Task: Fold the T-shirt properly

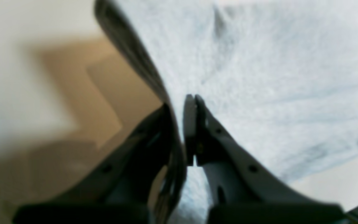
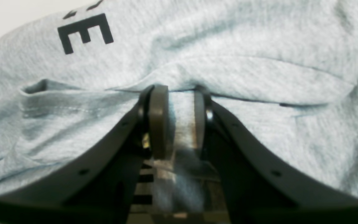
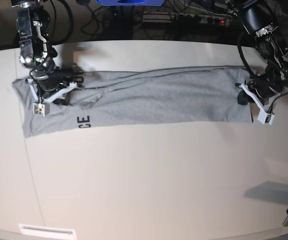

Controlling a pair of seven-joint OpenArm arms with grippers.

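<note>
Base view gives me the T-shirt [image 3: 149, 97] stretched as a long band across the table [image 3: 144, 175]. My left gripper [image 3: 247, 95] pinches its edge at one end; my right gripper [image 3: 59, 87] clamps a bunched fold at the other, near the lettering [image 3: 83, 121].
</note>
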